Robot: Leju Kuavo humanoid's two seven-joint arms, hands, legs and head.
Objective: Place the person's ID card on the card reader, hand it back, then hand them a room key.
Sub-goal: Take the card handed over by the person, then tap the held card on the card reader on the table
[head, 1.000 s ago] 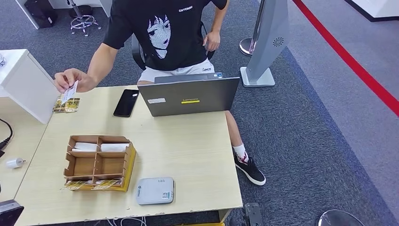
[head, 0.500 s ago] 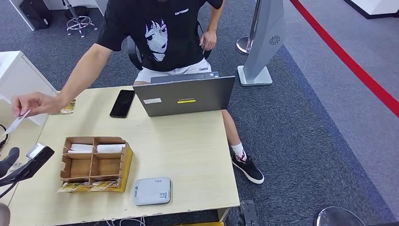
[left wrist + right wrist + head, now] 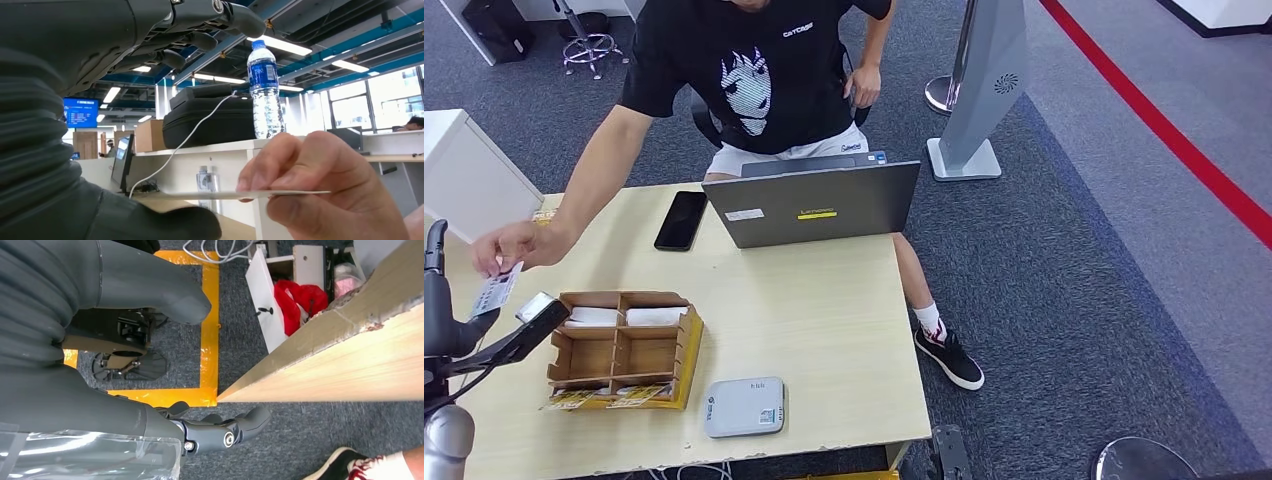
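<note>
- The laptop (image 3: 814, 203) at 12 o'clock on the table (image 3: 824, 320) carries a yellow strip with dark lettering too small to read and a white sticker beside it; the person's black T-shirt (image 3: 744, 70) has a printed face and a small white word I cannot make out.
- The card reader (image 3: 745, 406) sits at 6 o'clock near the table's front edge, with a small label on its corner, unreadable.
- The ID card (image 3: 495, 291) is at 9 o'clock, pinched in the person's hand (image 3: 516, 246), held out above the table's left edge, just beside the left hand (image 3: 484, 335).
- The left hand is empty with its fingers spread; in the left wrist view the fingers (image 3: 200, 30) arch above the card (image 3: 235, 194), which lies edge-on between them and the thumb (image 3: 165, 227), no contact visible.
- The right hand (image 3: 150, 360) hangs beside the table edge (image 3: 350, 355) over grey carpet and yellow floor tape (image 3: 210, 325), holding nothing, thumb and fingers apart.
- A cardboard organiser (image 3: 624, 345) stands between the left hand and the reader, holding white cards (image 3: 629, 316) in its far compartments; yellow printed cards (image 3: 609, 397) lie at its front.
- A black phone (image 3: 681, 219) lies at 11 o'clock beside the laptop.
- The left wrist view adds a blue-labelled water bottle (image 3: 265, 95) on a white counter, a black case (image 3: 215, 120) with a white cable (image 3: 180, 145), and a blue wall screen (image 3: 80, 111).
</note>
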